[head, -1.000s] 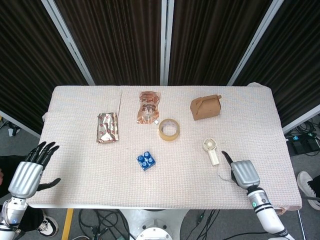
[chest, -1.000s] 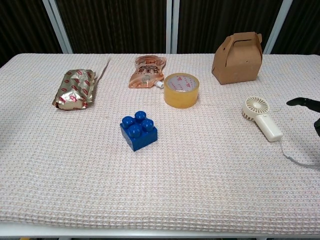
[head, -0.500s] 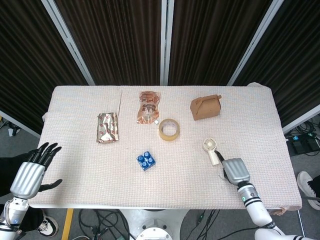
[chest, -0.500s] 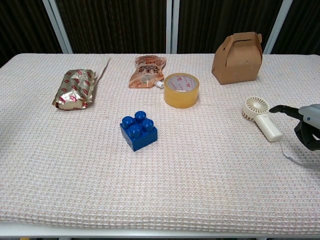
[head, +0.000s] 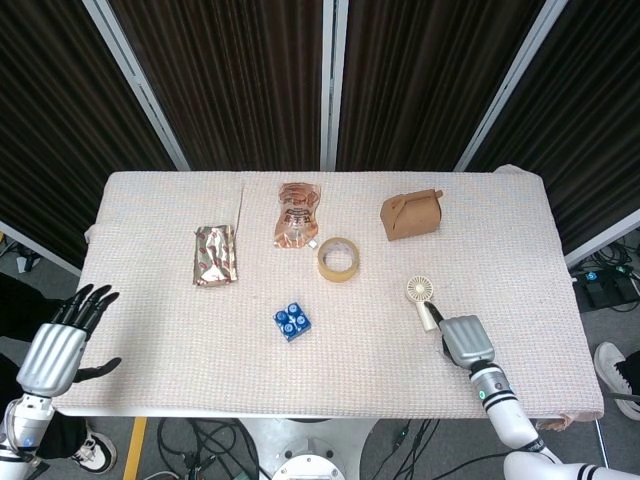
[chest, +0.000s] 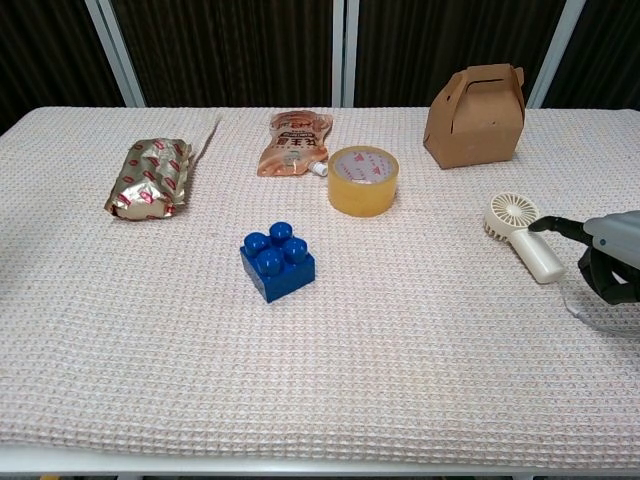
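My right hand (head: 466, 341) has slid in beside the handheld fan (head: 423, 301) (fingers apart, holding nothing); a clumsy nudge could skid it away.

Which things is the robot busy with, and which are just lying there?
Busy with:
- right hand, beside the small white fan's handle, holding nothing that shows
- small white fan

Just lying there:
- blue brick
- tape roll
- brown paper box
- orange pouch
- shiny snack packet
- left hand, off the table edge
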